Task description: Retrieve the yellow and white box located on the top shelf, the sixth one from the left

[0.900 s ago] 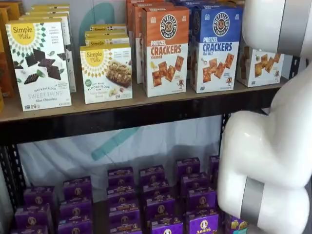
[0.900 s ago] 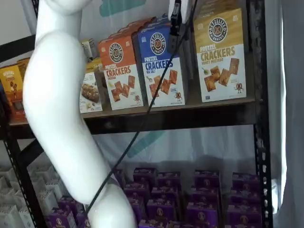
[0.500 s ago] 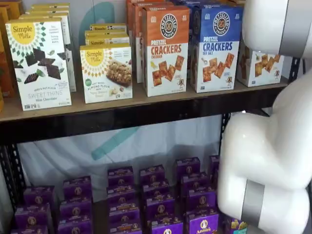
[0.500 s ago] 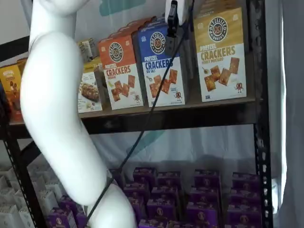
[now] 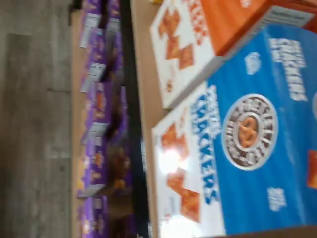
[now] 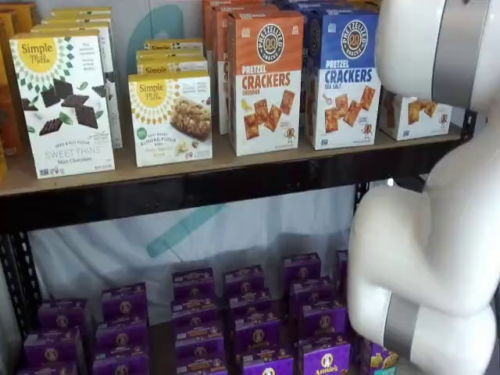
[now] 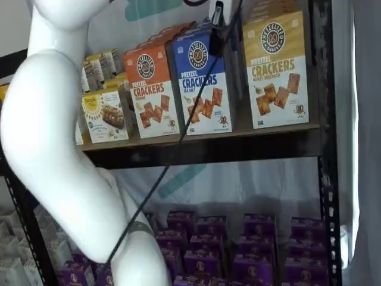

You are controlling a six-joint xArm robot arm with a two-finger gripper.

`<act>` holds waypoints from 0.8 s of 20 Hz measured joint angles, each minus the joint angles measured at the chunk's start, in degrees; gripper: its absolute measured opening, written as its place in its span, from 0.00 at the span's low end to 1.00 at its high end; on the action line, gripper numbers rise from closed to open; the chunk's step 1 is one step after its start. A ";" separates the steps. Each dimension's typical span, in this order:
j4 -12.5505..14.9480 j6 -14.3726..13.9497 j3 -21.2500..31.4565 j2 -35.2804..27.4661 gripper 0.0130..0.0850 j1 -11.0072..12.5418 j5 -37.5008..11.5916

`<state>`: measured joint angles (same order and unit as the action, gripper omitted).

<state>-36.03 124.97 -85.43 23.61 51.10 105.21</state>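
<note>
The yellow and white box [image 7: 277, 68] stands upright at the right end of the top shelf [image 7: 226, 148], next to the blue-topped crackers carton [image 7: 202, 83]. In a shelf view only its white lower part [image 6: 418, 116] shows, the rest hidden behind my arm. My gripper [image 7: 215, 33] hangs from the view's top edge in front of the blue-topped carton's right edge, just left of the yellow and white box. It shows side-on, so no gap between its fingers can be seen. The wrist view shows the blue-topped carton [image 5: 247, 148] close up, not the yellow box.
An orange-topped crackers carton [image 7: 152, 92] stands left of the blue one. Simple Mills boxes [image 6: 168, 117] fill the shelf's left part. Small purple boxes [image 6: 250, 320] fill the lower level. My white arm [image 7: 65, 161] and its cable [image 7: 166, 173] cross in front of the shelves. A black upright [image 7: 326, 143] stands at the right.
My arm has swung left in one shelf view, uncovering more boxes at the shelf's left. The gripper has stayed before the blue-topped carton, slightly higher.
</note>
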 joint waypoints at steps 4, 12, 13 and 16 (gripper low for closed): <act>-3.18 1.99 1.02 0.15 1.00 2.27 -4.50; -6.24 5.92 1.61 -0.92 1.00 3.33 -13.58; -6.19 6.33 2.19 -0.68 1.00 2.85 -15.15; -4.64 6.96 2.93 -0.61 1.00 0.78 -18.76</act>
<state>-40.67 131.93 -82.51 23.00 51.88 86.45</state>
